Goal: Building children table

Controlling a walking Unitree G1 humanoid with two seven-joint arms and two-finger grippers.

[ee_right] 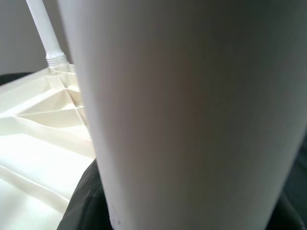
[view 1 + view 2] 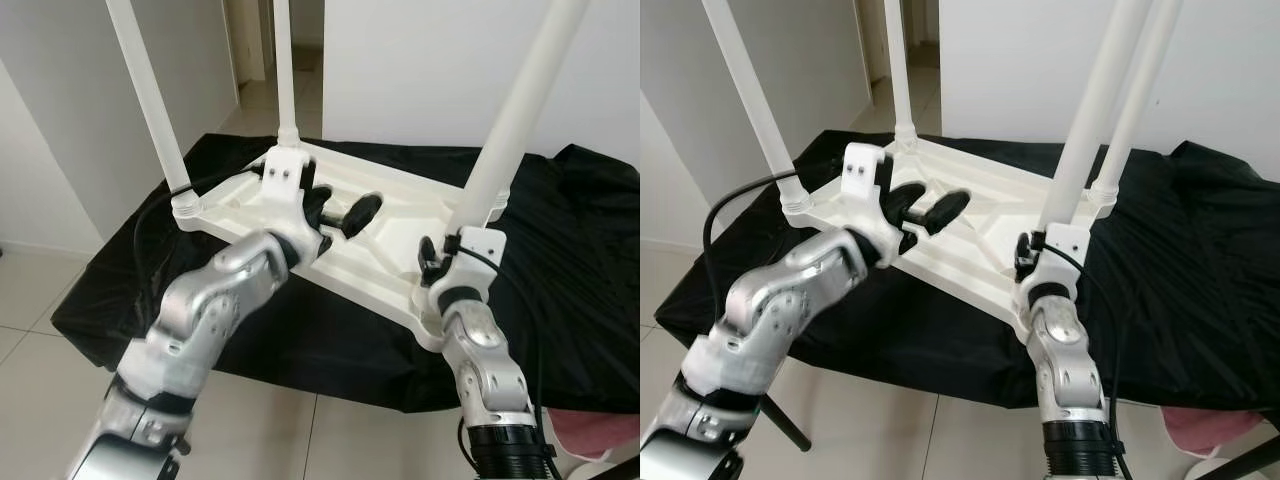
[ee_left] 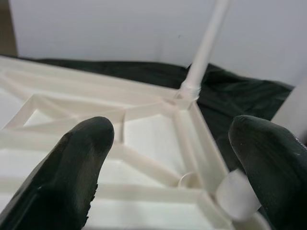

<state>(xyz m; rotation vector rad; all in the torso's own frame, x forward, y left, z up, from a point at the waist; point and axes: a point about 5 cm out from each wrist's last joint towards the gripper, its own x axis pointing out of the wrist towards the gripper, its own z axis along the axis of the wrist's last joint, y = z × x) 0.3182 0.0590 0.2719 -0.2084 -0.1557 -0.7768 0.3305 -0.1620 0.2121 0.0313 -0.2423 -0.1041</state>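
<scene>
Nearest me, at the lower right of the head view, my right pincer (image 2: 432,262) sits against the base of the near white plastic leg (image 2: 510,130), its wrist camera pressed close to that tube. I judge it steadies the leg in its corner socket; whether its fingers are clamped I cannot tell.

Left of centre, my left pincer (image 2: 335,215) hovers with fingers spread wide over the ribbed underside of the white plastic children's table (image 2: 400,250), holding nothing. The table lies upside down so its legs point upward for fitting. It rests on the black cloth (image 2: 570,240) draped over the tabletop.

Farther back, the left leg (image 2: 150,100) and far leg (image 2: 284,70) stand in their corners.
</scene>
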